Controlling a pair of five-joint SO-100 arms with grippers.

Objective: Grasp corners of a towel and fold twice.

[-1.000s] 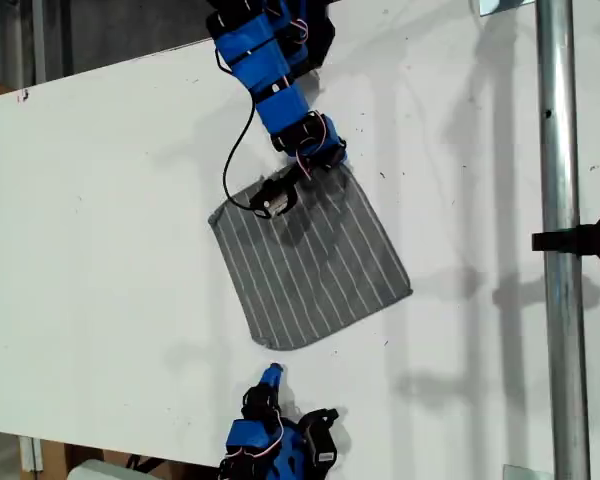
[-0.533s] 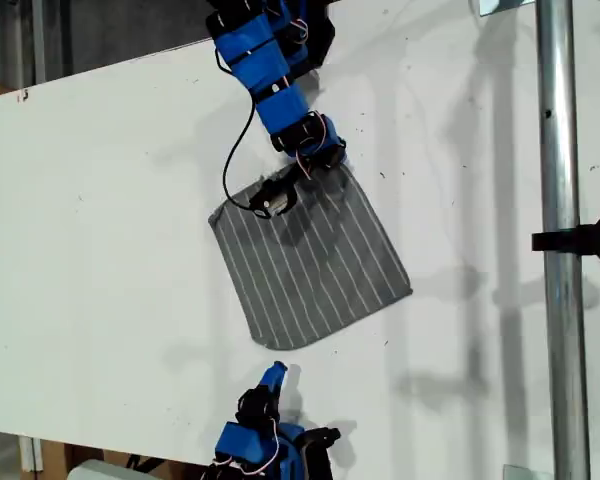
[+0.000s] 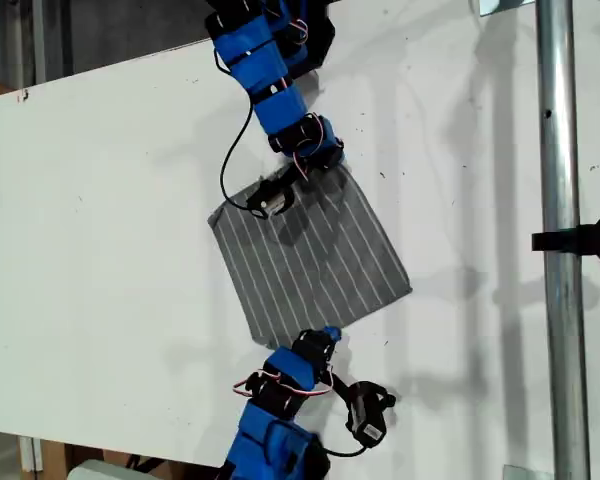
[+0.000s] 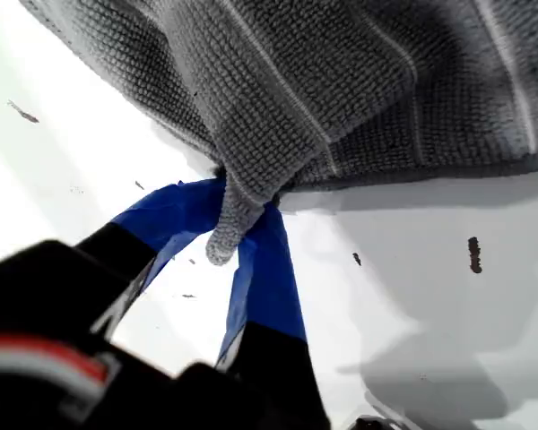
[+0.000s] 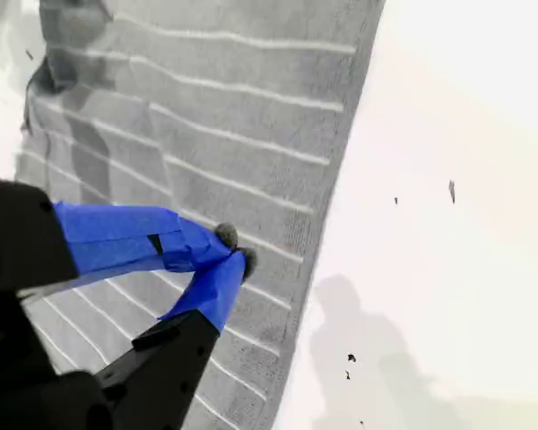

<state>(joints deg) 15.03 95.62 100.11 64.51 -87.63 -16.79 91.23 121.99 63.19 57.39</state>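
The grey towel [image 3: 310, 255] with thin white stripes lies flat on the white table [image 3: 100, 220], turned like a diamond. At its far corner [image 3: 338, 168], my first gripper [image 3: 327, 160] is shut on the cloth. The first wrist view shows that corner [image 4: 222, 242] bunched between the blue fingers of my first gripper [image 4: 242, 210], and the towel [image 4: 341, 81] lifts slightly there. My second gripper [image 3: 327, 334] reaches in from the exterior view's bottom. In the second wrist view my second gripper [image 5: 231, 253] is over the towel [image 5: 206, 116] just inside one edge, its tips together.
A vertical metal pole [image 3: 555, 240] with a black clamp [image 3: 590, 238] stands at the exterior view's right. A black cable [image 3: 232, 150] loops from the first arm to its camera [image 3: 275, 198] above the towel. The table's edge runs along the exterior view's bottom left.
My second arm has swung up from the table's near edge to the towel's near edge. My first gripper has stayed on the far corner.
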